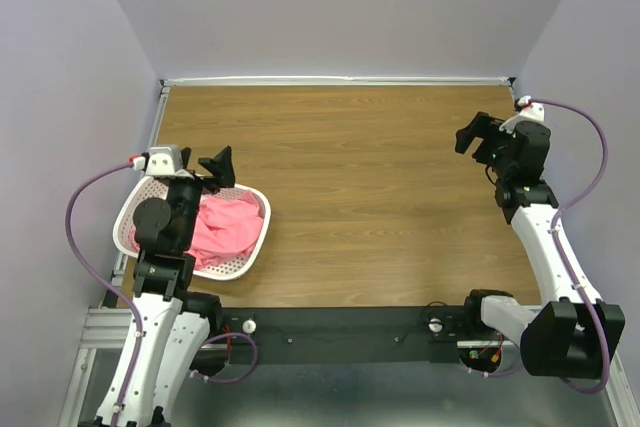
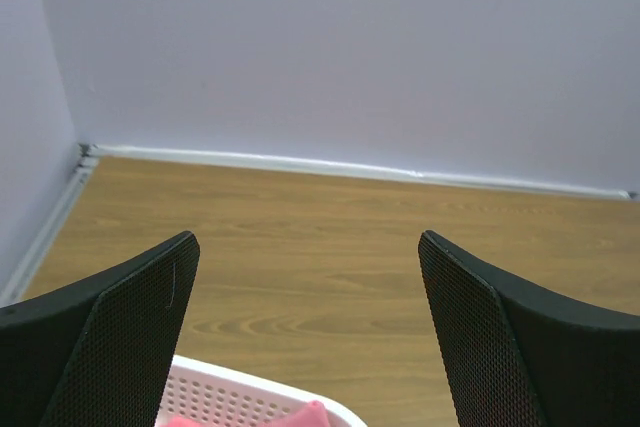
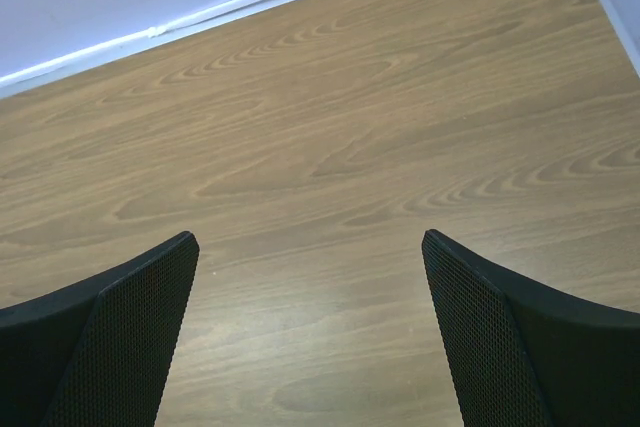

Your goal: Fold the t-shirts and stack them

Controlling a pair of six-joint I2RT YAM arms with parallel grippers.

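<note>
A salmon-pink t-shirt (image 1: 225, 227) lies crumpled in a white mesh basket (image 1: 252, 252) at the table's left side. A corner of the t-shirt (image 2: 310, 415) and the basket rim (image 2: 250, 379) show at the bottom of the left wrist view. My left gripper (image 1: 212, 169) hangs open and empty above the basket's far edge; its jaws stand wide apart in the left wrist view (image 2: 308, 332). My right gripper (image 1: 474, 135) is open and empty above bare wood at the far right, jaws wide apart in the right wrist view (image 3: 310, 332).
The wooden table (image 1: 380, 197) is walled by pale lilac panels at the back and both sides. A white strip (image 1: 340, 80) runs along the back edge. A black base rail (image 1: 340, 332) lies at the near edge.
</note>
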